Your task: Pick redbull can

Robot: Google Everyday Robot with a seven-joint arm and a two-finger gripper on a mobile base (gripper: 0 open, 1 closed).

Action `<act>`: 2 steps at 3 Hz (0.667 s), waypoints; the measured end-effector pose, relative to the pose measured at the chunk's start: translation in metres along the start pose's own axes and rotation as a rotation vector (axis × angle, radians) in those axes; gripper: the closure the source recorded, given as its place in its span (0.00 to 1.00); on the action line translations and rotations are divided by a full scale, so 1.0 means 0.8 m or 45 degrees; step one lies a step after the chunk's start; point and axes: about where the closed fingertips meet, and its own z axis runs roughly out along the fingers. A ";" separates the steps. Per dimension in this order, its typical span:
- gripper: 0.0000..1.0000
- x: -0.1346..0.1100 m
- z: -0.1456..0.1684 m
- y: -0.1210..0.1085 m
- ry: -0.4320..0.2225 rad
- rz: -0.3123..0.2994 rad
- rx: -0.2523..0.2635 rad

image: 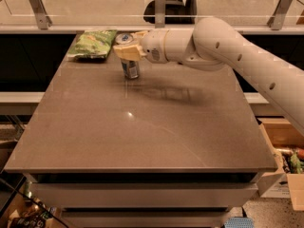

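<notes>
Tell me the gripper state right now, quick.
Gripper: at the upper part of the redbull can, far side of the table; closed.

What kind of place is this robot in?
Probably an office or lab break area: an office chair behind a glass railing, a chip bag on the table, and the gripper at the redbull can near the far edge.

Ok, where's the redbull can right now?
In the camera view, the redbull can stands toward the table's far left, just right of the green snack bag, with the claw at its upper half.
</notes>
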 end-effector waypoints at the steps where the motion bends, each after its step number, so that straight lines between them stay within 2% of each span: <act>1: 1.00 -0.007 -0.001 -0.002 0.010 -0.015 0.004; 2: 1.00 -0.024 -0.008 -0.006 0.027 -0.046 0.004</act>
